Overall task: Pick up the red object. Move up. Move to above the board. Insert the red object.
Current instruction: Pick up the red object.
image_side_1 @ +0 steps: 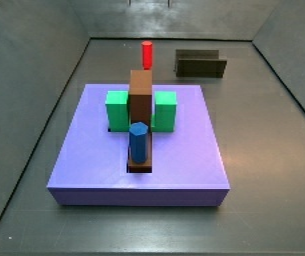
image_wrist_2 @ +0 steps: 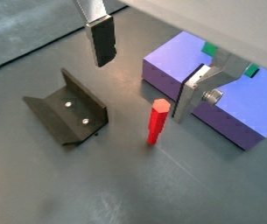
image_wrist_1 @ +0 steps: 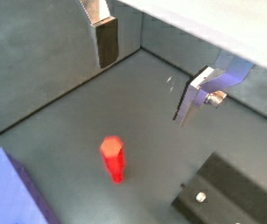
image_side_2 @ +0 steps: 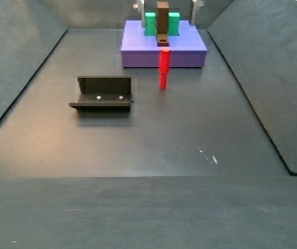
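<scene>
The red object [image_wrist_2: 157,121] is a slim red peg standing upright on the grey floor, just off the purple slab [image_wrist_2: 217,92]. It also shows in a wrist view [image_wrist_1: 113,158] and in both side views [image_side_1: 147,54] [image_side_2: 164,68]. My gripper [image_wrist_2: 140,90] [image_wrist_1: 144,92] hangs above the peg, open and empty, with the peg beyond its fingertips and touching neither finger. The board [image_side_1: 141,105] is a narrow brown bar on the slab between two green blocks [image_side_1: 117,111], with a blue peg [image_side_1: 139,141] standing in it. The gripper does not show clearly in the side views.
The fixture [image_wrist_2: 67,109] stands on the floor beside the red peg, also in both side views [image_side_1: 200,64] [image_side_2: 102,94]. The purple slab [image_side_1: 101,165] [image_side_2: 187,54] lies against the floor's middle. Grey walls [image_side_1: 48,90] ring the floor.
</scene>
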Robot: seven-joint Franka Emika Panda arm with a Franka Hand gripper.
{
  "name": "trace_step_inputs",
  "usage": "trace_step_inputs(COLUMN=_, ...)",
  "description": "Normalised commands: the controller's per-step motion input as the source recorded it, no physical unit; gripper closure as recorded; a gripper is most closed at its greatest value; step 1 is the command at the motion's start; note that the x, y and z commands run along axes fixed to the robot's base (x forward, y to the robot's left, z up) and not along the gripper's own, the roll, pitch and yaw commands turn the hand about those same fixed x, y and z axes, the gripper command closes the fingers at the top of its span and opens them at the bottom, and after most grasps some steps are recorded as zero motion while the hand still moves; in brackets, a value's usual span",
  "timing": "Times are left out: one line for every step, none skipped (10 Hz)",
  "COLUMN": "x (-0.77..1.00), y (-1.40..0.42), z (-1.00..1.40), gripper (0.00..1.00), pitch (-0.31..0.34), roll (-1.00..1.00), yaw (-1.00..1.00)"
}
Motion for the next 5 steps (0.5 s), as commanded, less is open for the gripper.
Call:
trace_step_inputs(x=0.1, y=-0.32, z=-0.53, gripper=0.0, pitch=-0.02, roll=-0.11, yaw=0.0)
trace_step_inputs(x=0.0, y=-0.3, z=-0.49, gripper=0.0, pitch=-0.051, roll=-0.05, yaw=0.0)
trace_step_inputs(x=0.09, y=-0.17, z=-0.33, gripper=0.0, pitch=0.0, roll=-0.03, yaw=0.0)
trace_step_inputs(x=0.03, y=-0.19, z=-0.27, gripper=0.0, pitch=0.0, roll=0.0, yaw=0.0)
trace_step_inputs(x=0.03, y=-0.2, z=-0.39, gripper=0.0, pitch=-0.011, roll=0.0, yaw=0.0)
